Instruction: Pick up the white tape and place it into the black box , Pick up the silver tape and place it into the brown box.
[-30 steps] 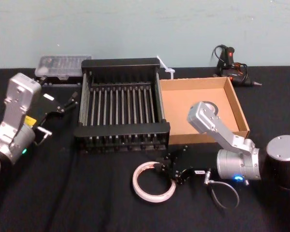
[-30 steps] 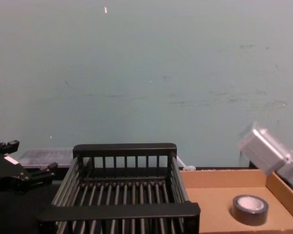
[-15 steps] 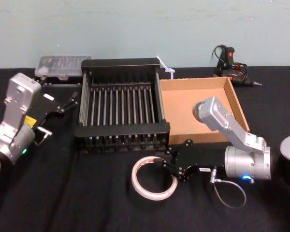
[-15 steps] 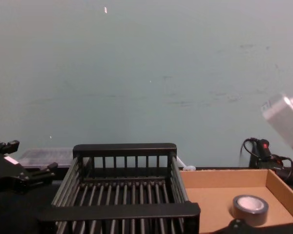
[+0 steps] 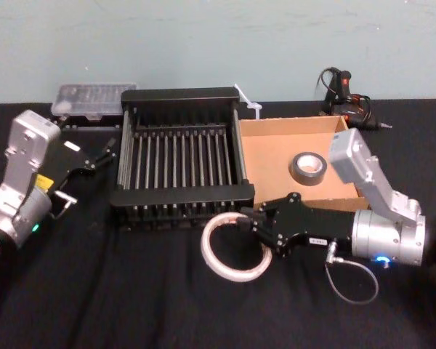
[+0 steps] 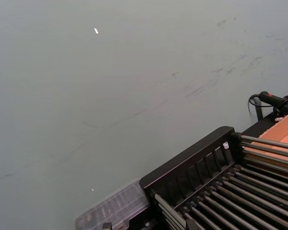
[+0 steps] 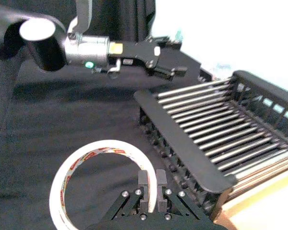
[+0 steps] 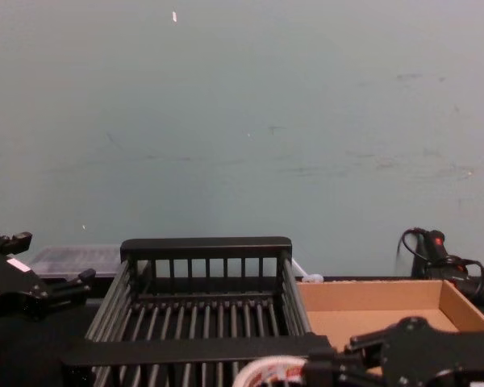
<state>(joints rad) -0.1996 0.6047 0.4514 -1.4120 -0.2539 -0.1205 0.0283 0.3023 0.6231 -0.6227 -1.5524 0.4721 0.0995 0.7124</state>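
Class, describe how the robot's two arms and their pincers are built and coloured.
Both arms have silver-grey boxy links and round joints. The right pincer is black with short paired fingers; a grey cable loops beneath its wrist, beside a blue light. The left pincer is black, with a yellow label and a green light.

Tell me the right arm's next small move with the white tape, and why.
Probably carry it forward over the black box's near rim. The right gripper is shut on the white tape's rim, which looks raised just short of that box; the left gripper waits beside it.
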